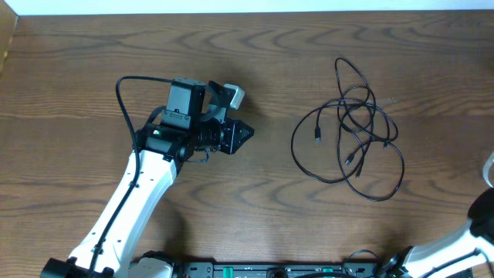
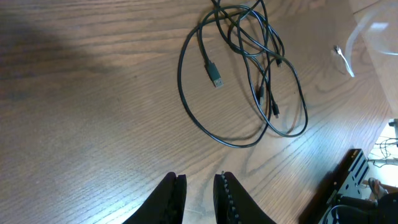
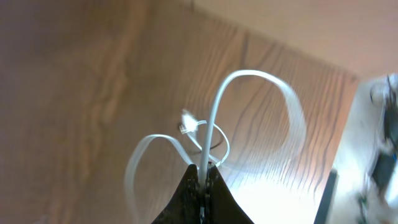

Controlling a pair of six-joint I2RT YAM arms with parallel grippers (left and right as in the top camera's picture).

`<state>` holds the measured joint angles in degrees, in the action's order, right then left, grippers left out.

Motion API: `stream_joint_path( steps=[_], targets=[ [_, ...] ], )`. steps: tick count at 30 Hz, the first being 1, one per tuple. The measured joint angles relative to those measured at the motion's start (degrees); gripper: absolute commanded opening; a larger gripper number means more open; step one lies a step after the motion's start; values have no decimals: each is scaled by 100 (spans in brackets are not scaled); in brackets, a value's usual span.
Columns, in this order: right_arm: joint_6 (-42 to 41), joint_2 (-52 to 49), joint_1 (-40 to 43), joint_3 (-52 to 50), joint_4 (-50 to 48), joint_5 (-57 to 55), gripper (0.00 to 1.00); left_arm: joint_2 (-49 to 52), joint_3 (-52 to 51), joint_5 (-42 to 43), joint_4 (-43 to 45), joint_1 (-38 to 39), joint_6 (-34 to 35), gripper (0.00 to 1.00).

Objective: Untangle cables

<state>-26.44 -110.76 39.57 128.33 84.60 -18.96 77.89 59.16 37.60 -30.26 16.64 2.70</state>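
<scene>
The left arm (image 1: 127, 205) is a long white link with a thin black cable along its edge. It ends just below the black box (image 1: 186, 99) in a cluster of black joint housings (image 1: 166, 139). The box is square-cornered (a small pale marking on it is too small to read). A black cable (image 1: 120, 86) loops out from the box's left side. Just right of the box sits a small grey camera housing (image 1: 234, 95). Below and right of the box, the left gripper (image 1: 245, 135) is black and tapers to a point. Close up, its fingers (image 2: 231, 198) are matt black with a ridged inner edge. Far right of the box, the right arm (image 1: 444, 253) has the same white link and a black joint (image 1: 485, 210). The right gripper (image 3: 202, 169) has dark, narrow, tapering fingers.
</scene>
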Motion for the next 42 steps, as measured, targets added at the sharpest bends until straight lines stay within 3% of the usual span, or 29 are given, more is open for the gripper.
stream_joint_path(
  steps=[4,16,22,23,25,26,27,28,37,42],
  targets=[
    [-122,-470,229,-33,11,68,1,-4,0,0,9,0,2,21],
    [-501,-435,1237,-28,142,175,1,-11,0,0,111,0,0,21],
    [-522,-350,1344,-28,109,284,1,-11,0,68,289,0,2,21],
    [-522,-339,1344,-28,94,286,4,-11,0,96,308,0,2,21],
    [-544,-337,1346,-28,81,291,38,-11,0,138,339,0,0,21],
    [-592,-337,1346,-28,81,293,47,-11,0,149,339,0,0,21],
    [-623,-337,1346,-28,79,293,62,-11,0,149,341,0,0,21],
    [-645,-337,1346,-28,79,293,68,-11,0,149,343,0,0,21],
    [-643,-337,1340,-28,9,501,71,-11,0,149,345,0,0,21],
    [-79,-243,1191,-28,-468,1252,75,-11,0,149,354,0,2,21]
  ],
)
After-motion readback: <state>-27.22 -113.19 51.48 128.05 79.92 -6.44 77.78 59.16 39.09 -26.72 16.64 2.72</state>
